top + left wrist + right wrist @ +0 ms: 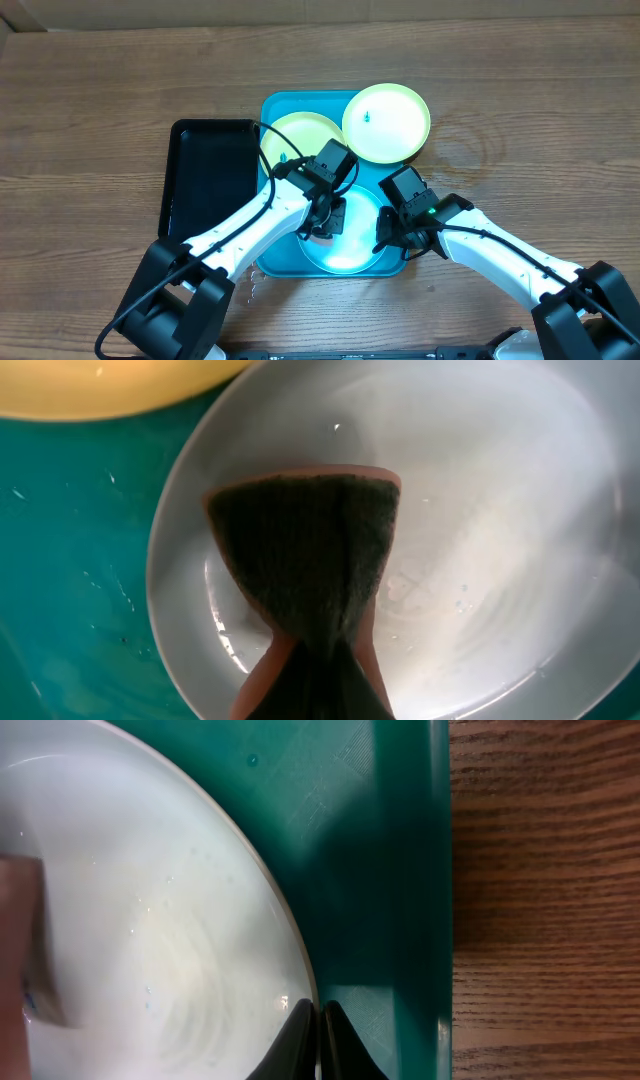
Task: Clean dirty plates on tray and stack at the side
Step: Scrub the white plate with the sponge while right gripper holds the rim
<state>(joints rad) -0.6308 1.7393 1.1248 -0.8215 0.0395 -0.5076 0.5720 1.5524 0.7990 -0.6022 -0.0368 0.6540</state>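
wood table [520,90] | left fingers [318,212] clamp sponge [310,550] | right fingers [298,1045] together, perhaps on plate [150,920] rim

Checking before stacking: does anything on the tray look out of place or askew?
Yes: one yellow-green plate sits over the tray's far right corner, overhanging the rim instead of lying inside it. Nothing else stands out.
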